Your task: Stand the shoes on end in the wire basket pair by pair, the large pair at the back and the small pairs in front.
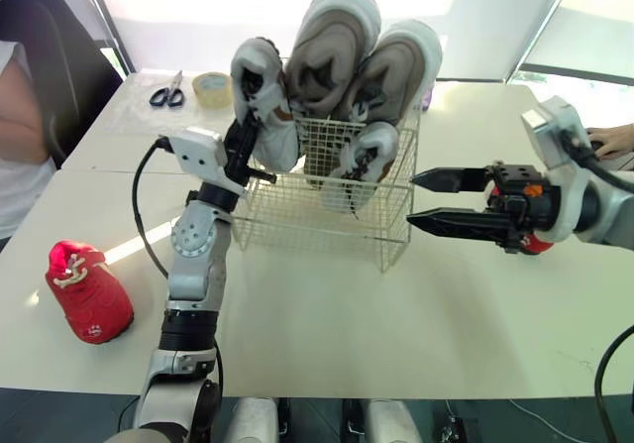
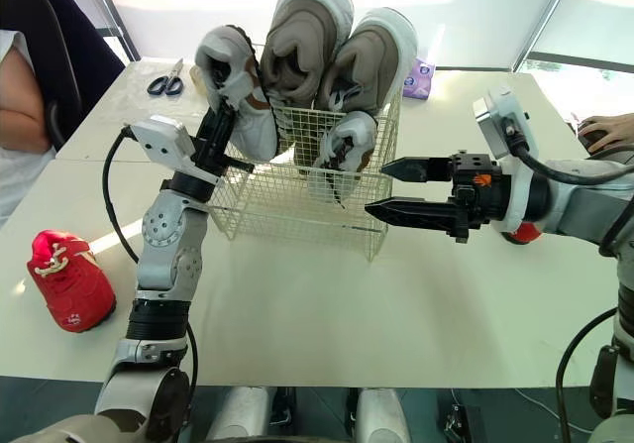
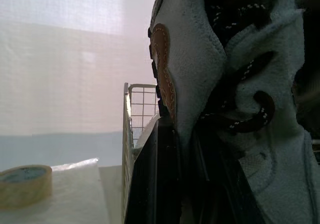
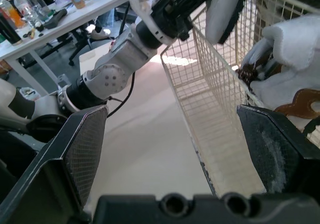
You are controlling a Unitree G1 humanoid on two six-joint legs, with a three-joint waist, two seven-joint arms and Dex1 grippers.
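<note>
Wire basket [image 1: 327, 227]: mid-table, between the two arms.

Large pair [image 1: 337, 47]: two big grey-brown shoes on end at the back of the basket, side by side and touching, rising well above the rim.

Small grey shoe [image 1: 363, 162]: inside the basket, in front of the large pair, on end.

Second small grey shoe [image 1: 260, 91]: upright at the basket's left rim. Whether its lower end rests inside cannot be told.

Left gripper [image 1: 244, 144]: fingers pinched on the second small grey shoe from below, hard against the basket's left side.

Right gripper [image 1: 413, 201]: fingers spread with nothing between them, tips just beside the basket's right front corner, pointing at it.

Red shoe [image 1: 87, 290]: lying on the table [image 1: 327, 334], left of the left arm, well apart from the basket.

Scissors [image 1: 168, 91] and roll of tape [image 1: 212, 88]: behind the basket, far left.

Person [image 1: 20, 136]: seated at the left edge. A hand [image 1: 614, 141] rests at the right edge.
</note>
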